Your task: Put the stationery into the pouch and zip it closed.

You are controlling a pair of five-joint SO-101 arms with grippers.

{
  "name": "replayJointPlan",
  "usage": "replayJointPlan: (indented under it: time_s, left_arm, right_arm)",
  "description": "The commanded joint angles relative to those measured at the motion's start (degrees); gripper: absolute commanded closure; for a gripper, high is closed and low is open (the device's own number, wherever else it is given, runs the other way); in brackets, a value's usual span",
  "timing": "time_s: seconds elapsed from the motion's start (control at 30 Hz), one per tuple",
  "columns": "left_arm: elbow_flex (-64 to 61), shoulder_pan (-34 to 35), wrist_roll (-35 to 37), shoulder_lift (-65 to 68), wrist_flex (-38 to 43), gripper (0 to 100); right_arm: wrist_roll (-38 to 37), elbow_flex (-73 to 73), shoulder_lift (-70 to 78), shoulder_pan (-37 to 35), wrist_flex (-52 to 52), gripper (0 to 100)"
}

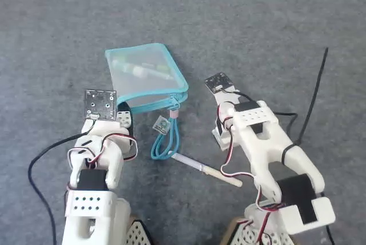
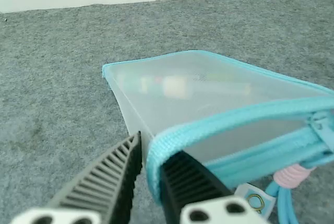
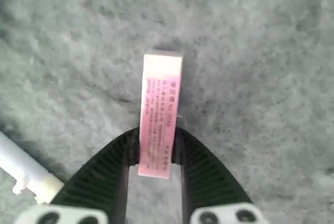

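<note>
**Right gripper** [image 3: 155,135] closed on one end of a pink eraser [image 3: 162,88], over the grey mat [image 3: 261,51]. The eraser is a small, light, firm block, best pinched across its flat faces. **Left gripper** [image 2: 155,152] nips the blue zipper edge at a corner of the pouch [image 2: 198,98], which lies on the mat ahead of it. The pouch looks soft and floppy, so it likely needs this seam hold. A slim pen [image 1: 206,169] lies near the right arm.

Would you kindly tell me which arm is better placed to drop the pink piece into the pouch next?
Right. The right gripper holds the pink piece, so it only needs to carry it over. The left gripper is occupied gripping the pouch at its blue zip edge, probably steadying it.
</note>
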State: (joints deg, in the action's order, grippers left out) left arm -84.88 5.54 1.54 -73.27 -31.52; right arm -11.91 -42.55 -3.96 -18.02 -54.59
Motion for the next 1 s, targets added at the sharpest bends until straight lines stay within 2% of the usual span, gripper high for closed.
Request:
replayJointPlan:
  time_s: [0.0, 0.33, 0.6, 0.97]
  left_arm:
    - [0.7, 0.1, -0.9, 0.7, 1.7, 99]
    - [0.7, 0.1, -0.9, 0.7, 1.7, 99]
    - [0.7, 0.1, -0.9, 0.7, 1.7, 99]
    - [0.7, 0.1, -0.9, 0.7, 1.8, 99]
  right_arm:
    - [0.4, 3.9, -0.7, 1.2, -3.1, 99.0]
    - [-1.5, 4.8, -0.7, 4.4, -3.7, 98.5]
    - [-1.5, 5.0, -0.7, 4.4, -4.7, 85.3]
    - [-1.5, 2.4, -7.1, 4.4, -6.1, 85.4]
